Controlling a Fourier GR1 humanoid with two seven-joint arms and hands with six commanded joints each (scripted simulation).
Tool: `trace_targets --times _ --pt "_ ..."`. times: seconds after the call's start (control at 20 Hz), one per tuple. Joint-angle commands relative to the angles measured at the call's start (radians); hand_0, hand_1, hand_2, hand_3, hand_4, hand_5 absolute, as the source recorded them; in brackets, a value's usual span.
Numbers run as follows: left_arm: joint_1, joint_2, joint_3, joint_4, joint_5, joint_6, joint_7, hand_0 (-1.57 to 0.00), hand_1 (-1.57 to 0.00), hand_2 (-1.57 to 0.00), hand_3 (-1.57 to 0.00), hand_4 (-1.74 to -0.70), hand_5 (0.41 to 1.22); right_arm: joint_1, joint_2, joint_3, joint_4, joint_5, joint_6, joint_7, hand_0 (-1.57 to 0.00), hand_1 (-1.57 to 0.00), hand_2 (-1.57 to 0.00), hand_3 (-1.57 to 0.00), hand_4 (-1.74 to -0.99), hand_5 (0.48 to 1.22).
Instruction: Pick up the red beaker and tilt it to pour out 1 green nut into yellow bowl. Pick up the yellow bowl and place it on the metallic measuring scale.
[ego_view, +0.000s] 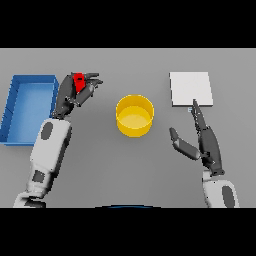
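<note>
The red beaker (78, 81) is held in my left hand (75, 92), whose fingers are curled round it, left of the yellow bowl (134, 115). Only a small part of the beaker shows between the fingers. The bowl stands at the table's middle, and I see no green nut in it. The metallic measuring scale (190, 88), a pale flat square, lies at the back right. My right hand (202, 137) is open with straight fingers, in front of the scale and right of the bowl, the fingertips just over the scale's front edge.
A blue open tray (27, 107) stands at the left edge, just beside my left arm.
</note>
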Motion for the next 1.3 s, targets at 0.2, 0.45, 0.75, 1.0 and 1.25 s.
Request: trace_targets --times 0.2,0.45,0.75,1.0,1.25 --pt "-0.01 0.043 -0.053 -0.025 -0.038 -0.002 0.045 -1.56 -1.56 -1.56 -1.55 -1.72 1.138 -0.004 -0.003 0.005 0.004 0.027 -0.015 -0.01 0.0 0.0 0.0 0.0 -1.219 0.661" --pt "-0.035 0.127 -0.168 -0.059 -0.161 -0.013 0.1 -1.56 -1.57 -1.57 -1.56 -1.73 1.124 -0.007 -0.005 0.006 0.011 0.039 -0.022 0.002 0.0 0.0 0.0 0.0 -1.199 0.658" --pt "-0.142 0.196 -0.356 -0.057 -0.376 -0.067 0.223 -1.57 -1.57 -1.57 -1.57 -1.74 1.134 0.005 -0.019 0.004 -0.007 0.029 -0.002 0.011 0.0 0.0 0.0 0.0 -1.178 0.667" --pt "-0.223 0.229 -0.522 -0.058 -0.576 -0.133 0.278 -1.57 -1.57 -1.57 -1.57 -1.74 1.183 0.014 -0.008 0.01 -0.01 0.021 0.002 0.011 0.0 0.0 0.0 0.0 -1.183 0.673" --pt "-0.336 0.238 -0.654 0.018 -0.733 -0.24 0.293 -1.57 -1.57 -1.57 -1.44 -1.7 1.209 0.019 0.007 0.015 -0.037 0.015 -0.002 0.053 0.0 0.0 0.0 0.0 -1.191 0.675"
